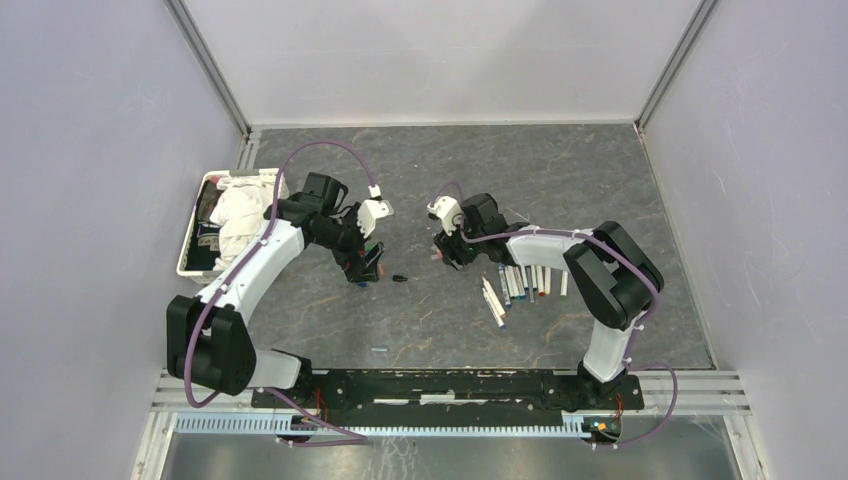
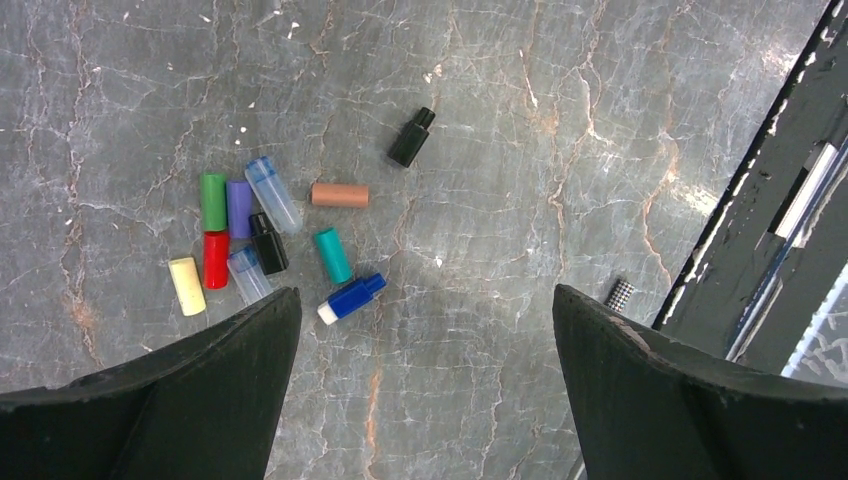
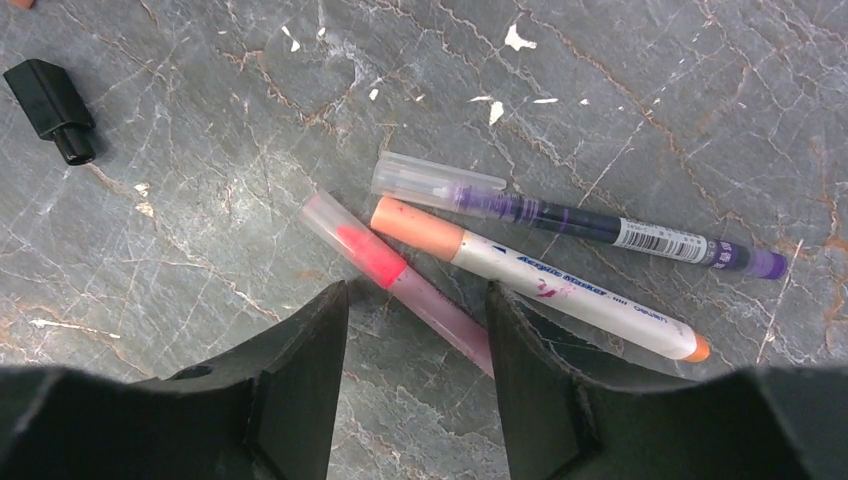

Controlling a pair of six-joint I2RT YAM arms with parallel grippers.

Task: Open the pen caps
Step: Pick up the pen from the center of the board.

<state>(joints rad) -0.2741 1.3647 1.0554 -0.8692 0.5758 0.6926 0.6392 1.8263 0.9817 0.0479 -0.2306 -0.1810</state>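
Hovering above the loose pen caps: left tool, jaws wide apart, nothing held. The caps sit in a cluster on the tabletop at its 10 o'clock in the wrist view: green, purple, red, cream, teal, blue, clear. One black cap lies apart at 12 o'clock.

Right tool: jaws partly spread, astride the pink pen, no pinch visible. The pen's clear cap is on. The orange pen lies just beside it and the purple pen beyond that, at 1 to 2 o'clock, both capped. A row of further pens lies at the right tool's 4 o'clock in the top view, too small to tell whether they are capped.

Judgement: the step is taking the pink pen by its barrel.
- Close well back from the cap, so the cap stays free for the left tool.
- Lift level, clear of the orange neighbour.
- Pull the cap straight along the pen's axis. The smooth plastic may slip.

Container: white basket at the far left, 9 o'clock of the left arm. It holds a crumpled white cloth and something dark I can't identify. No pens or caps show inside.
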